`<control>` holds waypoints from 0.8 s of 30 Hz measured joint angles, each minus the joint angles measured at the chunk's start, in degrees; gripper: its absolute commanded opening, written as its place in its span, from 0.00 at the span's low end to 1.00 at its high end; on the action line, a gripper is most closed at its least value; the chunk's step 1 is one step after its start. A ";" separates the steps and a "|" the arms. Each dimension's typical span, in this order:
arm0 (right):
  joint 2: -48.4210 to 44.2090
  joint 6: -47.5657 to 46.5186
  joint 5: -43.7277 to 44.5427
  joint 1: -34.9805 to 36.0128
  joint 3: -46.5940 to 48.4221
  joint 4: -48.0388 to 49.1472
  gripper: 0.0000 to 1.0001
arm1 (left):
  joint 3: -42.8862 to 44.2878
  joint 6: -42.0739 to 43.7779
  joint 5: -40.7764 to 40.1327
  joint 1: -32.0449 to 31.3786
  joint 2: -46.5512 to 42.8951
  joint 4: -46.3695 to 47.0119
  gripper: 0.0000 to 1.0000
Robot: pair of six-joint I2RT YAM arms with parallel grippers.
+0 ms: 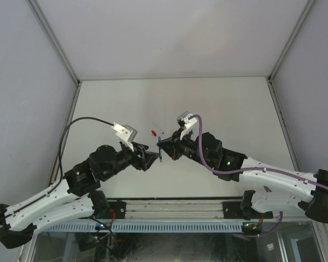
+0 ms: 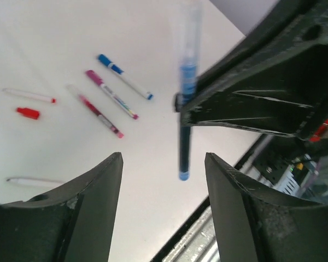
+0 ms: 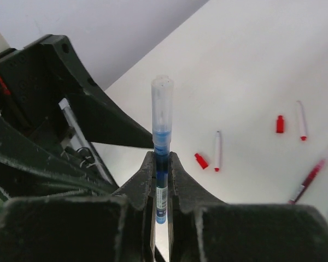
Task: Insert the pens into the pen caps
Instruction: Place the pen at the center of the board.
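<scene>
We find the pen in the right gripper above the middle of the table, the left gripper just left of it. Farther out, loose pens and a cap lie on the table.

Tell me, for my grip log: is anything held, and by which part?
The right gripper clamps the blue pen by its dark blue barrel section, clear end sticking out. The left gripper is open, holding nothing.

The left claw gapes beneath a blue pen pinched upright in the right claw — loose pens and a red cap lie beyond on the table.
</scene>
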 measured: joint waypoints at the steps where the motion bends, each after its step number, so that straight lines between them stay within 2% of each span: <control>1: 0.00 0.20 0.81 -0.35 0.50 -1.14 0.00 | 0.42 -0.17 0.11 1.18 0.35 -0.61 0.73; 3: 0.00 0.66 1.90 -1.40 1.51 -3.28 0.00 | 0.87 -0.57 0.66 4.74 0.96 -1.40 0.80; 7: 0.37 2.40 2.21 -5.33 4.57 -8.98 0.00 | 1.01 -0.98 1.77 11.98 1.44 -4.07 0.87; 14: 3.61 4.48 2.08 -10.08 9.57 -17.16 0.00 | 3.91 -0.09 2.45 19.30 -0.13 -11.28 0.99; 24: 17.77 4.68 2.10 -10.99 22.53 -31.26 0.00 | 8.63 3.30 5.18 33.24 -1.49 -18.34 1.00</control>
